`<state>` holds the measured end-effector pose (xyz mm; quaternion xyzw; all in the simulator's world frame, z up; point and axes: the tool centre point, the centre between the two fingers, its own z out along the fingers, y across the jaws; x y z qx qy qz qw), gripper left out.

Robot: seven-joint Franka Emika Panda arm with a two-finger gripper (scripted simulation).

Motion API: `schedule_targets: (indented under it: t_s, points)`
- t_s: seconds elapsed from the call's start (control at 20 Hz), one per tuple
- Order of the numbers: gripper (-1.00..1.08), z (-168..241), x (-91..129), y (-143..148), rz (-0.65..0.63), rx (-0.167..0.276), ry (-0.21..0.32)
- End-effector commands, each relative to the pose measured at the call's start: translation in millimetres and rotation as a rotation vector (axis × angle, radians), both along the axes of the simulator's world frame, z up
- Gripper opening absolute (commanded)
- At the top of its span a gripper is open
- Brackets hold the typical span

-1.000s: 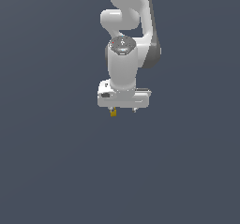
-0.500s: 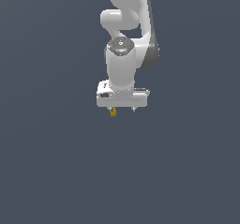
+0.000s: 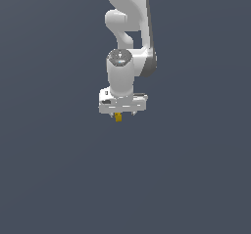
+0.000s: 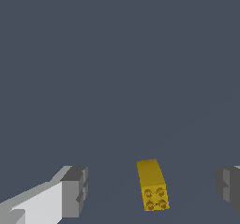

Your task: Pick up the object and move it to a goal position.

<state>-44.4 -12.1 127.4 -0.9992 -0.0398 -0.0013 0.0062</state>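
Note:
The object, a tiny yellow-orange studded block (image 4: 152,190), lies on the dark grey floor between my two fingers. In the exterior view the block (image 3: 118,117) peeks out just below the white hand. My gripper (image 3: 122,112) hangs straight down over it. In the wrist view the gripper (image 4: 151,186) is open: one finger (image 4: 74,191) and the other finger (image 4: 228,186) stand well apart on either side of the block, and neither touches it. The block sits about midway between the two fingers.
A plain dark grey floor (image 3: 59,179) fills both views. The white arm (image 3: 128,12) rises from the hand toward the top of the exterior view. No goal marker shows.
The arm's wrist has come down slightly and the hand has sunk a little closer around the block. The block has not moved.

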Motion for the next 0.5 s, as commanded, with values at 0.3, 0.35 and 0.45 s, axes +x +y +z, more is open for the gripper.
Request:
schedule_targets:
  t_s: [0.3,0.35,0.45]
  points:
    - [1.0,-41.7,-41.8,-20.1,0.113,-0.01,0.001]
    - [1.0,-44.6,-45.3,-21.5,0.122,-0.011,0.001]
    - [1.0,-49.4,-51.1,-23.6,0.137,-0.012,0.001]
